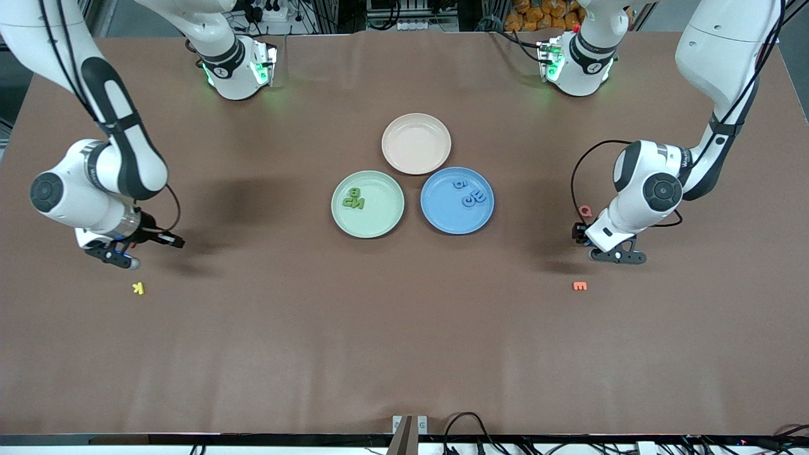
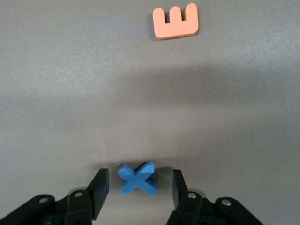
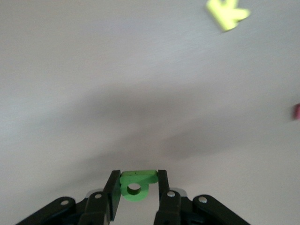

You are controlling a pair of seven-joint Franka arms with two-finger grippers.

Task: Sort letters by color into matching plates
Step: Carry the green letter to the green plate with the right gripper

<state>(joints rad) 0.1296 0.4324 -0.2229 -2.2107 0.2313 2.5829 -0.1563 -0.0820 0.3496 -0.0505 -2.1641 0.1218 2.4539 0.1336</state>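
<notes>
The left gripper (image 2: 136,190) straddles a blue X (image 2: 137,179) on the table (image 1: 404,354), fingers apart, readying a grasp. The right gripper (image 3: 137,187) pinches a green letter (image 3: 135,184), bound for the green plate (image 1: 368,228) at nine o'clock of the blue plate (image 1: 456,221).

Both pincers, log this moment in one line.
left pincer: open around blue X on table | right pincer: shut on green letter, lifted

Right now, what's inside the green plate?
Three green letters lie clustered in the green plate, toward the right arm's end. Whether anything lies beneath them cannot be seen. The fourth is clamped in the right gripper.
</notes>
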